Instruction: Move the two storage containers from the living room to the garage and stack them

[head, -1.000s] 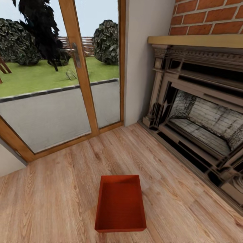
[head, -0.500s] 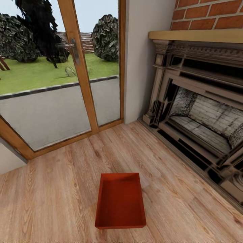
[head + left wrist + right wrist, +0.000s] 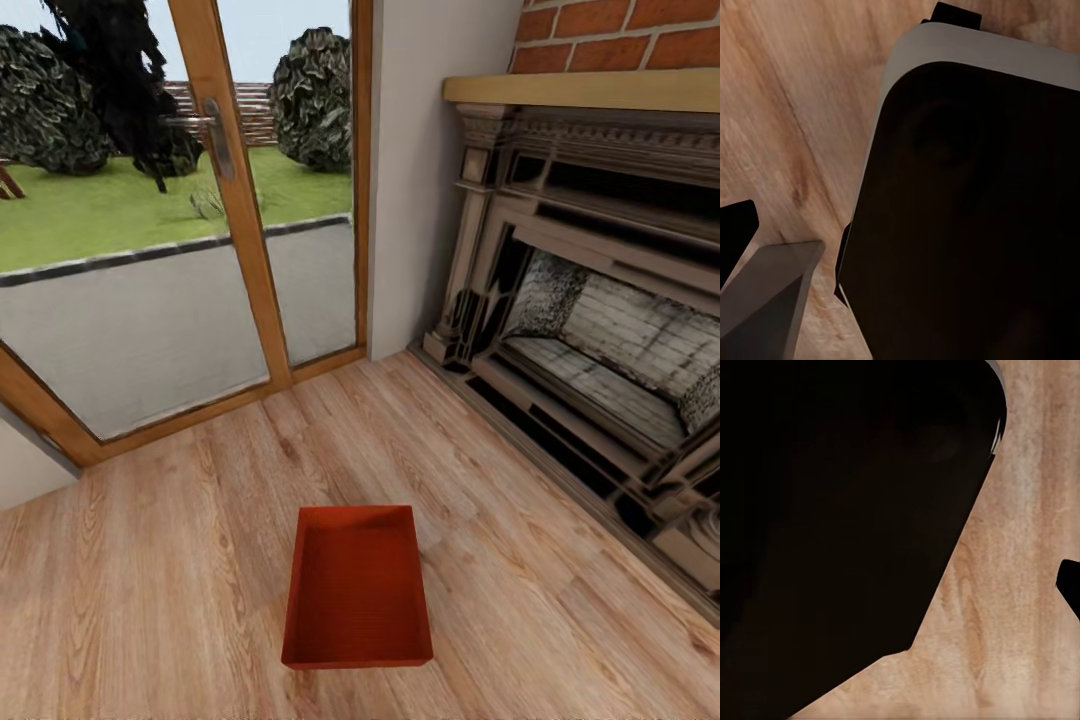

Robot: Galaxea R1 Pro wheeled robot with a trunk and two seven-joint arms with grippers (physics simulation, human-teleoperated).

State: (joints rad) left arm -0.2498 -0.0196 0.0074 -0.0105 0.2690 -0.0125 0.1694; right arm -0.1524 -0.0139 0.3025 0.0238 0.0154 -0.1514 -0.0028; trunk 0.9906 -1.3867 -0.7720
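One storage container (image 3: 357, 588), an orange-red open-topped bin with smooth walls, sits empty on the light wood plank floor (image 3: 170, 570) of the living room. It is low in the head view, just left of centre, with its long side running away from me. Nothing touches it. In the left wrist view a dark rounded part of the robot with a grey rim (image 3: 967, 210) hangs over the planks (image 3: 795, 112). The right wrist view has a similar dark bulk (image 3: 840, 510) above the wood floor (image 3: 1020, 585).
A red-brick fireplace (image 3: 590, 350) with a dark ornate surround and a low hearth lines the right side. A glass door in an orange wooden frame (image 3: 240, 220) closes off the back left, with a white wall corner (image 3: 410, 200) between the two.
The whole head view has shifted a little, so the container sits slightly higher in the picture. The container itself has not moved on the floor.
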